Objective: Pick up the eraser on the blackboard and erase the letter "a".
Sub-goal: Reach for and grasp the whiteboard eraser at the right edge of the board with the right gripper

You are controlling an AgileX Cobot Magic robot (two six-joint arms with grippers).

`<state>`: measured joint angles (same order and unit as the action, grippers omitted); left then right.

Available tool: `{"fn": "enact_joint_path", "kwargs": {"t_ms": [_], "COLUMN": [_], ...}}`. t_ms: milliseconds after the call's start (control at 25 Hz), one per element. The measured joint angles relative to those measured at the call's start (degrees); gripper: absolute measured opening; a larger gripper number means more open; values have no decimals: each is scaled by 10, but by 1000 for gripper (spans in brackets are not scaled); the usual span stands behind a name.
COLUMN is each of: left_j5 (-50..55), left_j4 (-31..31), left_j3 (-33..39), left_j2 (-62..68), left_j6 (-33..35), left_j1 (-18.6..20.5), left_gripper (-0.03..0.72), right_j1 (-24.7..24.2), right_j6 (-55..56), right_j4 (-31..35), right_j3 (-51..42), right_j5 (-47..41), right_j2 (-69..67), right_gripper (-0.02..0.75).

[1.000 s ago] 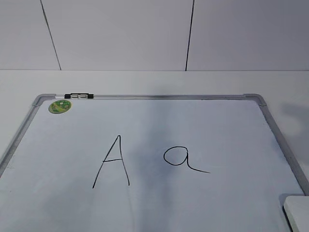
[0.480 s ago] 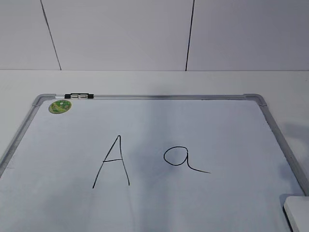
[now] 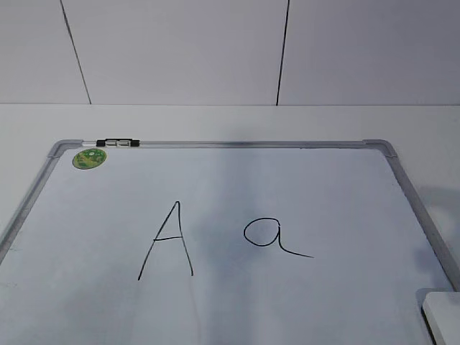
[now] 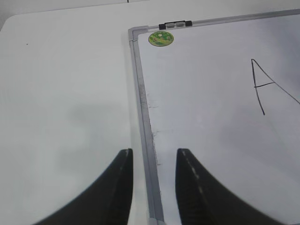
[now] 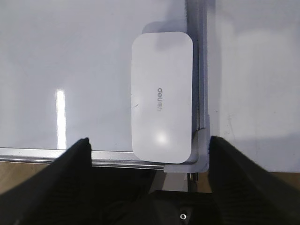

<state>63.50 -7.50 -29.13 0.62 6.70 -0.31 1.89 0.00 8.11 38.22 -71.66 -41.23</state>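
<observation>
Left gripper point(image 4: 152, 185): jaws apart, holding nothing; they straddle the board's left frame rail, one finger over the counter point(image 4: 65, 108), the other over the writing surface.
Blackboard point(image 3: 237, 144): white dry-erase board in a grey metal frame, flat on the counter; green round sticker point(image 3: 89, 158) at about 10 o'clock near the top-left corner, a small black-and-silver clip fixed to the top rail just beside it.
Capital "A" point(image 3: 167, 241): tall, angular, left of board centre. Not the target.
Letter "a" point(image 3: 272, 237): lowercase, round bowl with tail running toward 4 o'clock; intact, no smear.
Eraser point(image 5: 161, 96): white rounded oblong, grey lettering on top, lying flat in the board's near right corner, long edge against the right frame rail. In the exterior view only its corner shows at 5 o'clock.
Right gripper point(image 5: 150, 154): jaws spread wide, empty, poised above the eraser's near end; not touching it.
Step in hand: approach for pick-up; nothing lifted, nothing wiped.
Next move, as judged: lower the right jaws across the eraser's short width and close. The rail crowds the right-hand finger, so clearance there looks tight.
</observation>
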Motion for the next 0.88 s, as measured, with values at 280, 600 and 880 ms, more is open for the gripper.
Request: {"fn": "enact_joint_path", "kwargs": {"t_ms": [280,600,880], "left_j5": [0,0,0], "left_j4": [0,0,0], "left_j3": [0,0,0], "left_j2": [0,0,0], "left_j6": [0,0,0], "left_j1": [0,0,0], "left_gripper": [235,235,235], "right_j1": [15,24,25], "right_j6": [0,0,0], "right_j4": [-25,-28,-3], "right_j3": [0,0,0], "right_j5": [0,1,1], "right_j2": [-20,-35,-41], "right_gripper": [592,592,603]}}
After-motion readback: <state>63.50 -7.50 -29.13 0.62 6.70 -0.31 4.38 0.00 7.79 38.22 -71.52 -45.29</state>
